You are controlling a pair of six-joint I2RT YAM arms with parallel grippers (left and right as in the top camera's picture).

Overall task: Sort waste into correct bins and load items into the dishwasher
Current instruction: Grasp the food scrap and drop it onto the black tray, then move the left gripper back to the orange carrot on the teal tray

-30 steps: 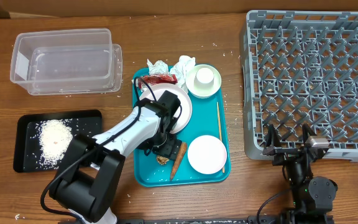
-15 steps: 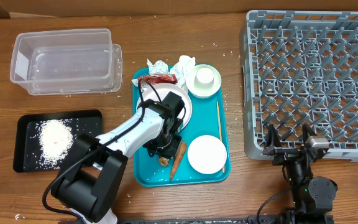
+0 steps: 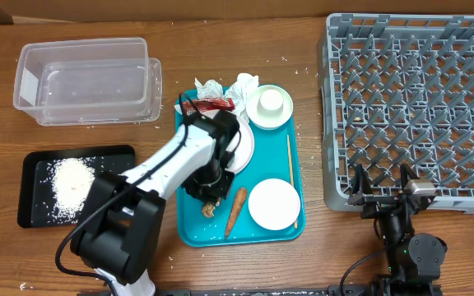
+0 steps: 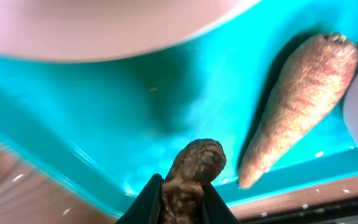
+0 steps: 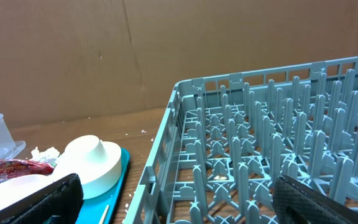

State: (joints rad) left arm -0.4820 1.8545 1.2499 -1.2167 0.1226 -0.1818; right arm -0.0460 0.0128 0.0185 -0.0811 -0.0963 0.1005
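The left tool [image 4: 180,198] pinches the brown food lump [image 4: 194,163] by one end; such a shallow hold could drop it onto the teal tray [image 4: 104,112]. The right tool [image 3: 381,182] gapes, empty.

A brown wooden table [image 3: 237,41] fills the overhead view, its grain running from side to side, with darker streaks and a slight sheen under even, soft light. No hard shadows fall on it. Along the far edge stands a plain cardboard wall [image 5: 104,56], tan and matte, with a faint upright crease; the tabletop [image 5: 135,124] meets its foot. From above, the same cardboard shows as a dark brown band [image 3: 138,6] at the top. A dark strip [image 3: 262,291] borders the near edge.
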